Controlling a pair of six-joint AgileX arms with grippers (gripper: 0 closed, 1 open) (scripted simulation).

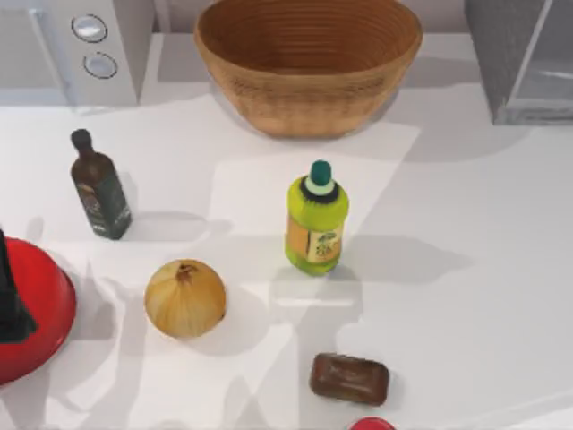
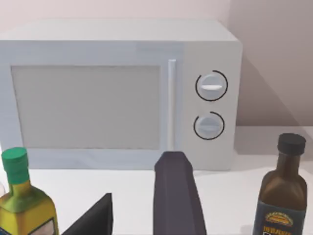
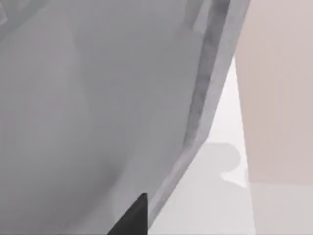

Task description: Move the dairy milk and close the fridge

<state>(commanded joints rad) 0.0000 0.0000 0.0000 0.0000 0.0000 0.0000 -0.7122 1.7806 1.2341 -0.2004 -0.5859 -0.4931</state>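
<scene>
The fridge (image 1: 506, 54) stands at the table's back right corner, a grey speckled box whose pale inside faces the right edge. The dairy milk is out of view. In the right wrist view a smooth grey panel of the fridge (image 3: 98, 107) with a speckled edge sits very close, and one black fingertip (image 3: 134, 218) of my right gripper pokes in just before it. My left gripper (image 2: 134, 215) is open with nothing between its fingers, held low and facing the white appliance.
A white appliance with two dials (image 1: 89, 45) is at the back left and a wicker basket (image 1: 309, 58) at the back middle. On the table are a dark bottle (image 1: 100, 188), a yellow-green bottle (image 1: 316, 219), an onion (image 1: 184, 297), a brown block (image 1: 349, 379) and a red bowl (image 1: 40, 322).
</scene>
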